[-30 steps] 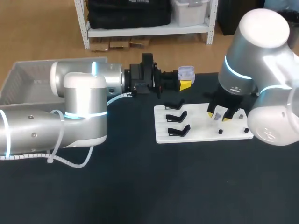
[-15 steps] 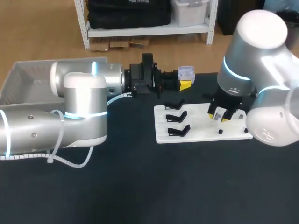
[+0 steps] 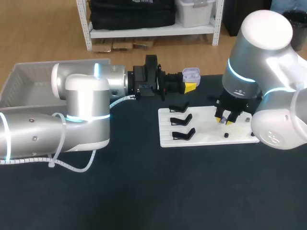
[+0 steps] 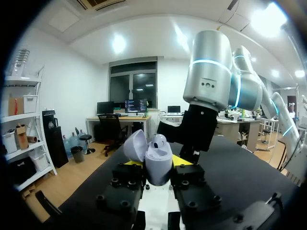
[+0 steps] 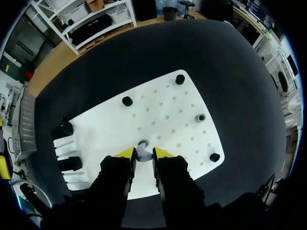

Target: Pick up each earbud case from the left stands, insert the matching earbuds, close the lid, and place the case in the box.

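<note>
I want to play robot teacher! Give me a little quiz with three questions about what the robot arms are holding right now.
1. True or false: the earbud case in the left gripper has its lid open.
2. Which one pinches a small earbud above the white board? A: the left gripper. B: the right gripper.
3. Fill in: the white board carries ___ black stands.
Key: 1 true; 2 B; 3 three.
</note>
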Motion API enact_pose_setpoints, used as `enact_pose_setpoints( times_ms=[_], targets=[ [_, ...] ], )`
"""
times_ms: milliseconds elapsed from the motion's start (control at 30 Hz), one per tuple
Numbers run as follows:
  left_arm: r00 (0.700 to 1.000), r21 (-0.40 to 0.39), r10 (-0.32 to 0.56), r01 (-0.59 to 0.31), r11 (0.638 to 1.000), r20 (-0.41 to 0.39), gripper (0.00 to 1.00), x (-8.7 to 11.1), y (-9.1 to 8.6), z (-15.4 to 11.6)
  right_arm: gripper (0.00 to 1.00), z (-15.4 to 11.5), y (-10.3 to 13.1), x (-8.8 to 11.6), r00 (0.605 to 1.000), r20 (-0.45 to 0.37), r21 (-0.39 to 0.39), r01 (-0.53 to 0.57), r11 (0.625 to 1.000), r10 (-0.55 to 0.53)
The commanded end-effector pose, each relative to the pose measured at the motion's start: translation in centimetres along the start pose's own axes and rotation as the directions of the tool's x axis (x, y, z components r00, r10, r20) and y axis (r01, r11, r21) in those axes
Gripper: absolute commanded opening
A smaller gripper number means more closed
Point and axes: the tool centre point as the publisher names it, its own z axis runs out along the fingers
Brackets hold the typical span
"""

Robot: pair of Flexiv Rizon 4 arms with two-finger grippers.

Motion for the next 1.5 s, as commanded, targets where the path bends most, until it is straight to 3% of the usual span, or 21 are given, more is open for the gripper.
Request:
enact_pose_setpoints(
  times_ms=[33, 67, 167, 367, 567, 1000, 1267, 1500],
  targets=[
    [1.0, -0.004, 0.005, -0.005, 1.0, 0.008, 0.0, 0.2, -0.1, 0.0, 0.2, 0.0, 0.1, 0.0, 1.0, -0.003, 0.004, -0.001, 1.0, 0.001],
    [1.0, -0.004, 0.005, -0.005, 1.0, 0.008, 0.0, 0.2, -0.1, 0.0, 0.18, 0.0, 0.0, -0.1, 1.0, -0.004, 0.004, -0.001, 1.0, 0.001],
    [1.0, -0.004, 0.005, -0.005, 1.0, 0.008, 0.0, 0.2, -0.1, 0.0, 0.0, 0.0, 0.0, -0.1, 1.0, -0.004, 0.004, -0.001, 1.0, 0.001],
    [1.0, -0.004, 0.005, -0.005, 1.0, 0.008, 0.0, 0.2, -0.1, 0.0, 0.0, -0.3, -0.2, -0.3, 1.0, -0.002, 0.011, 0.003, 1.0, -0.003],
    [1.0, -0.004, 0.005, -0.005, 1.0, 0.008, 0.0, 0.2, -0.1, 0.0, 0.0, -2.6, -0.1, -0.4, 0.999, -0.028, 0.016, 0.027, 0.999, -0.027],
    [1.0, -0.004, 0.005, -0.005, 1.0, 0.008, 0.0, 0.2, -0.1, 0.0, 0.0, -12.2, 1.1, 1.2, 0.965, -0.136, -0.007, 0.226, 0.974, -0.225],
    [1.0, -0.004, 0.005, -0.005, 1.0, 0.008, 0.0, 0.2, -0.1, 0.0, 0.0, -16.7, 3.9, 2.2, 0.936, -0.085, -0.048, 0.338, 0.94, -0.341],
    [1.0, -0.004, 0.005, -0.005, 1.0, 0.008, 0.0, 0.2, -0.1, 0.0, 0.0, -19.0, 7.6, 1.8, 0.895, -0.008, -0.089, 0.444, 0.892, -0.446]
  ],
)
